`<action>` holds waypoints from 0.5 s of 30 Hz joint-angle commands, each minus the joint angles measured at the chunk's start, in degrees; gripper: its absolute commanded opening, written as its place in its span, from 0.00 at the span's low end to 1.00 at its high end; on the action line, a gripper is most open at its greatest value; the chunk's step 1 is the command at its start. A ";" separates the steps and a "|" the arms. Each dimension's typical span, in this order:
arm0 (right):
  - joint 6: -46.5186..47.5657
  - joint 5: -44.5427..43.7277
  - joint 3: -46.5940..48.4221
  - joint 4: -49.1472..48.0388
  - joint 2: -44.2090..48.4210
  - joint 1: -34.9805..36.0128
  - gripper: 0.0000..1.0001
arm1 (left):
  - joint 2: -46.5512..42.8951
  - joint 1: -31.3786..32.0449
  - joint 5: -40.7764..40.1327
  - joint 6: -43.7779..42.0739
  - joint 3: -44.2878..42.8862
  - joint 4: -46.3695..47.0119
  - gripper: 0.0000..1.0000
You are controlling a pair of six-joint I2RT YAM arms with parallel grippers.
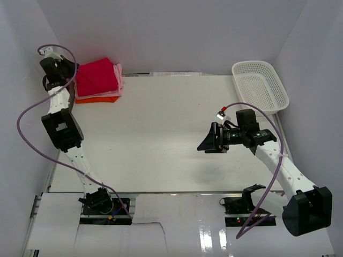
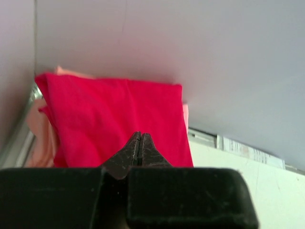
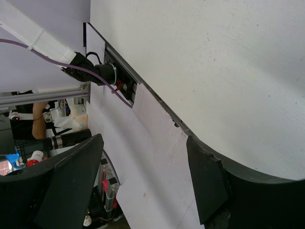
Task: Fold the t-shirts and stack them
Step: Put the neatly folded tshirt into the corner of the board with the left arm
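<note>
1. Right gripper [image 1: 207, 142]: it hangs above the bare table [image 1: 155, 123], right of centre and nearest the arm bases. In the right wrist view its jaws stand wide apart with nothing between them. It is well apart from all cloth.

2. Left gripper [image 1: 72, 69]: the arm reaches to the far-left corner, and the gripper sits just beside the stack. In the left wrist view the fingertips [image 2: 145, 148] meet with no gap and no cloth shows between them. The jaws are closed on nothing.

3. T-shirts: 1 pile lies in the far-left corner against the back wall. The folded crimson-red t-shirt [image 1: 96, 76] is on top, pink t-shirts [image 1: 121, 81] show at its edges, and an orange t-shirt [image 1: 97, 99] lies at the bottom. Stacking appears complete or nearly so.

4. Basket [image 1: 261, 85]: it stands in the far-right corner, well apart from the pile.

CAUTION:
- The closed fingertips are close to the top shirt's edge. A sideways or low retreat could catch that fold and drag it open.
- The layers are not flush. A nudge could slide the soft top shirt off the pile.
</note>
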State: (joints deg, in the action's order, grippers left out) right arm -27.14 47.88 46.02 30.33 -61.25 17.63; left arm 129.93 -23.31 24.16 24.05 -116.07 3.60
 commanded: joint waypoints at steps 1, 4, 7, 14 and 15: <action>-0.55 1.43 0.21 -2.20 -0.09 -0.23 0.77 | -2.75 1.07 -0.52 0.03 2.25 -2.63 0.00; -0.72 1.34 -0.14 -2.20 0.43 -0.23 0.77 | -1.61 1.07 -0.43 -0.49 1.73 -2.98 0.00; -0.73 0.99 -0.75 -1.85 1.13 -0.23 0.77 | -0.12 1.07 -0.61 -1.90 0.50 -3.24 0.00; -1.43 0.11 -1.46 -1.15 2.02 -0.23 0.77 | 3.84 0.99 -2.10 -5.50 -2.84 -6.41 0.00; -1.43 0.02 -1.46 -1.06 2.10 -0.23 0.77 | 4.10 0.99 -2.10 -5.86 -2.93 -6.49 0.00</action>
State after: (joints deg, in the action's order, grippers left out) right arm -28.16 47.83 44.82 29.89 -60.47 17.63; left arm 133.56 -22.00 22.98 20.86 -117.12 -0.45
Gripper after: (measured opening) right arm 0.770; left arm 0.021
